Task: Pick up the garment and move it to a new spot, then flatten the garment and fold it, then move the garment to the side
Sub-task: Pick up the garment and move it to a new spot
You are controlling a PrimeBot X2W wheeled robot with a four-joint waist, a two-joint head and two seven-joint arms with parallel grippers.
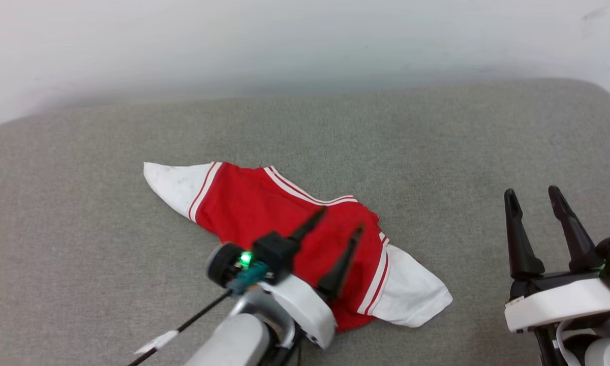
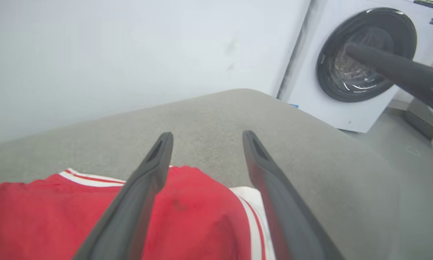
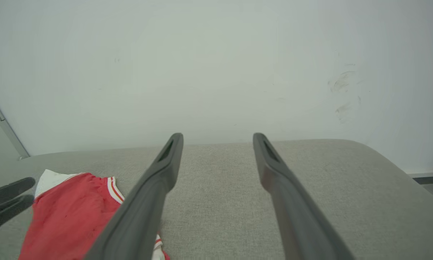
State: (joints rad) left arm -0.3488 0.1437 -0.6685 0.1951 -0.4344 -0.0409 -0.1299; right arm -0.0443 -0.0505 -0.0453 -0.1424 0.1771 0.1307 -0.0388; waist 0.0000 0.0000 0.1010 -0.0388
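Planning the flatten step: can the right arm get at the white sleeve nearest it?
Probably yes. The right gripper is open and empty, and only bare grey cushion lies between it and that white sleeve. The left gripper sits over the red middle of the garment, off that sleeve.

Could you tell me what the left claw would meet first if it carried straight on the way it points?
Probably the white wall, past the bright red soft T-shirt beneath the open left claw; depth is unclear.

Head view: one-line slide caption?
Left claw open over the red shirt on the grey cushion; right claw open, apart from it.
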